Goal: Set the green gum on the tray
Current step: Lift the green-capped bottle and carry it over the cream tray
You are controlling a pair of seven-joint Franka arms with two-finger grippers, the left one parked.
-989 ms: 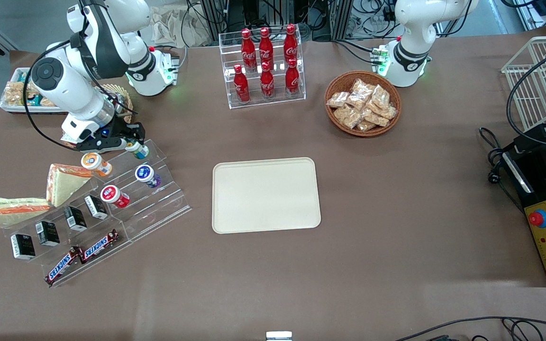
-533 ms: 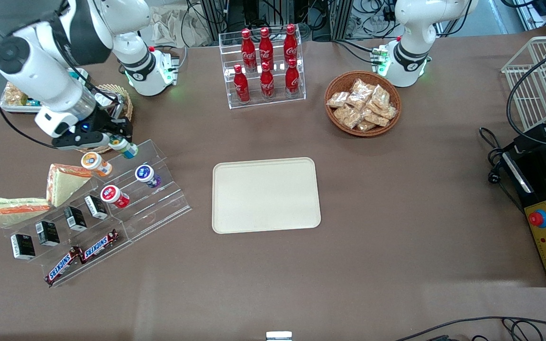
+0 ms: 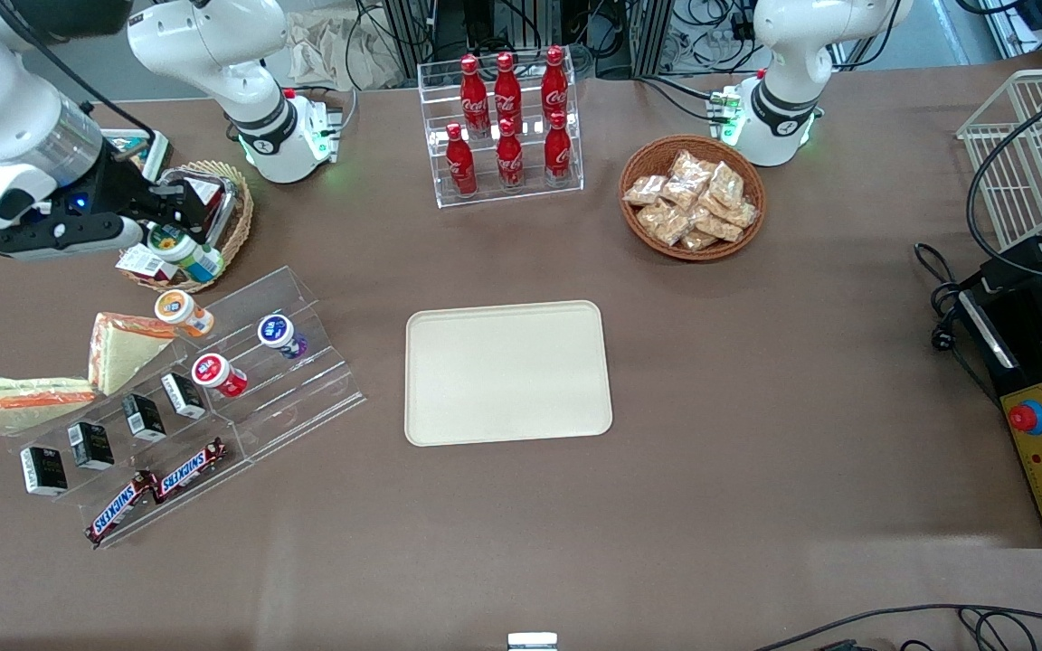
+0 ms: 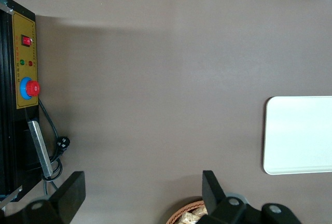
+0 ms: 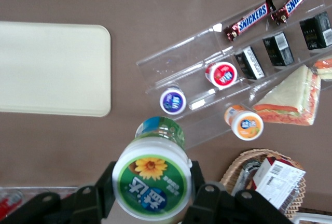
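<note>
Your gripper has the green gum clamped in its jaws, held in the air at the working arm's end of the table. In the wrist view the black fingers press both sides of the bottle just under the white lid, label facing the camera, teal body pointing down toward the table.

In the front view the bottle shows over the near rim of the small wicker basket, just above the upper edge of the clear stepped rack. The orange bottle, the purple bottle and the red bottle sit on the rack's steps, nearer the front camera than your gripper. Black boxes and two Snickers bars fill the lower steps; sandwiches lie beside the rack.

The tray lies flat mid-table with nothing on it, well apart from the gum, toward the parked arm's end from your gripper. You have a strip of bare table between the rack's side edge and the tray's rim. The cola rack stands farther from the front camera than the tray, with bare table between them. The basket of snack packets sits toward the parked arm's end.
</note>
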